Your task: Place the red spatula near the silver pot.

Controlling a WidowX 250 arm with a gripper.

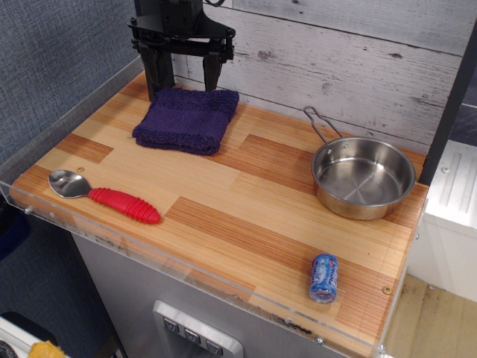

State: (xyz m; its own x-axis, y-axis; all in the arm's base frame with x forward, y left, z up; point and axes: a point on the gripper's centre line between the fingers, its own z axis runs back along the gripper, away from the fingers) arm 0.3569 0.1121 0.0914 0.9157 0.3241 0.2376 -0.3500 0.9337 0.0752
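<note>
The red spatula [104,195] lies flat at the front left of the wooden table, its shiny silver bowl head to the left and its ribbed red handle pointing right. The silver pot [362,177] stands at the right side, empty, with its wire loop handle pointing back left. My gripper [181,74] hangs at the back left, above the far edge of a purple cloth, with its black fingers apart and nothing between them. It is far from both the spatula and the pot.
A folded purple cloth [187,118] lies at the back left under the gripper. A small blue can [324,277] lies on its side at the front right. A clear plastic rim [194,272] runs along the table's front and left edges. A wood-plank wall stands behind.
</note>
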